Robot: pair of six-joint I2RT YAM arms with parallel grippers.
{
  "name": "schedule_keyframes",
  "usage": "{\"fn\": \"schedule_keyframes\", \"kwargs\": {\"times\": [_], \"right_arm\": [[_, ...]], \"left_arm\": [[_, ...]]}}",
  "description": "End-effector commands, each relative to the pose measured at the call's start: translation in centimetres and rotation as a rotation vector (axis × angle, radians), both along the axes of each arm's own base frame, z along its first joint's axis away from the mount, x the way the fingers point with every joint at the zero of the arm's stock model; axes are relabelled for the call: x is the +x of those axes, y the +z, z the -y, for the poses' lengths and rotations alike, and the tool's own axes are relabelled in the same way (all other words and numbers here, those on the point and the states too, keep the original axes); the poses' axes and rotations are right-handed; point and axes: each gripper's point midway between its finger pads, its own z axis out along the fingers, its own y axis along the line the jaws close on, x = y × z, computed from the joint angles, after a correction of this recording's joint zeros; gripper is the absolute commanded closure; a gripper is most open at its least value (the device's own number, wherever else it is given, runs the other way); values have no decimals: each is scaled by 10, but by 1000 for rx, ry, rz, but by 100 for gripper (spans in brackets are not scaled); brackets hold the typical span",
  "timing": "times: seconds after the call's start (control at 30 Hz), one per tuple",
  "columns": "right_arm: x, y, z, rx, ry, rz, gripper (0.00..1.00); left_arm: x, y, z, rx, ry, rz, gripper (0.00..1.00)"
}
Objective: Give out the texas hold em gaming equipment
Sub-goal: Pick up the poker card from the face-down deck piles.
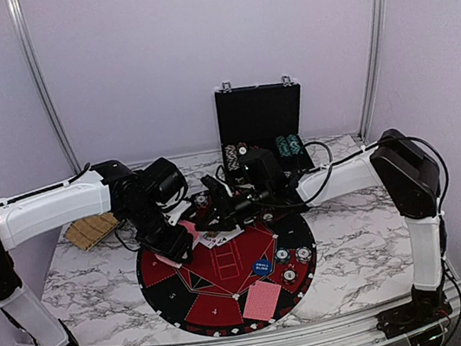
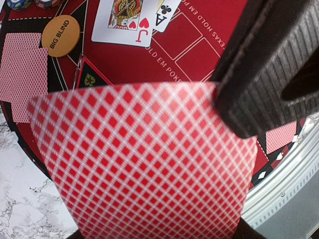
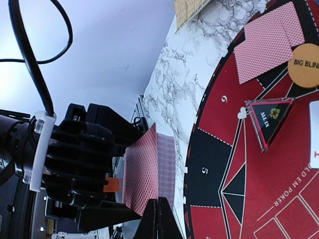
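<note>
Card transfer between two arms above the far-left edge of the round black-and-red mat (image 1: pixel 166 293). The left gripper (image 1: pixel 179 244) is clamped on a stack of red-backed cards (image 2: pixel 144 164), held on edge and clear of the mat, apparently so that single cards can be drawn off from the side. The right gripper (image 3: pixel 158 221) reaches across from the right edge of the tabletop (image 1: pixel 357 249). Its jaws are closed, and in both wrist views they appear to pinch a corner of the outermost card (image 3: pixel 142 169), which stands slightly fanned away from the rest. This reads as a dealing step: one arm serves as card holder, the other as dealer. Items already laid out show the pattern being followed. A jack of hearts (image 2: pixel 130 20) and an ace of clubs (image 2: pixel 167 12) lie face up near the mat's centre. An orange BIG BLIND disc (image 2: pixel 61 36) sits just beside a face-down pair (image 2: pixel 22 74) at one seat. Further face-down cards (image 1: pixel 262 300) lie at the mat's near edge, and poker chips (image 1: pixel 292 260) cluster toward its right edge. More chips stand in rows in the open black case (image 1: pixel 258 107) at the tabletop's far edge, so distribution is judged only partly done.
</note>
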Motion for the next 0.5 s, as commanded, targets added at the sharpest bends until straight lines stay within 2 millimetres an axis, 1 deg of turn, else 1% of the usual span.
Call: {"fn": "schedule_keyframes", "kwargs": {"times": [0.0, 0.3, 0.47], "right_arm": [[10, 28, 6, 51, -38, 46, 100], [18, 37, 17, 65, -83, 41, 100], [23, 43, 27, 68, -118, 46, 100]], "left_arm": [[2, 6, 1, -1, -7, 7, 59], [2, 6, -1, 4, -2, 14, 59], [2, 4, -3, 12, 7, 13, 59]]}}
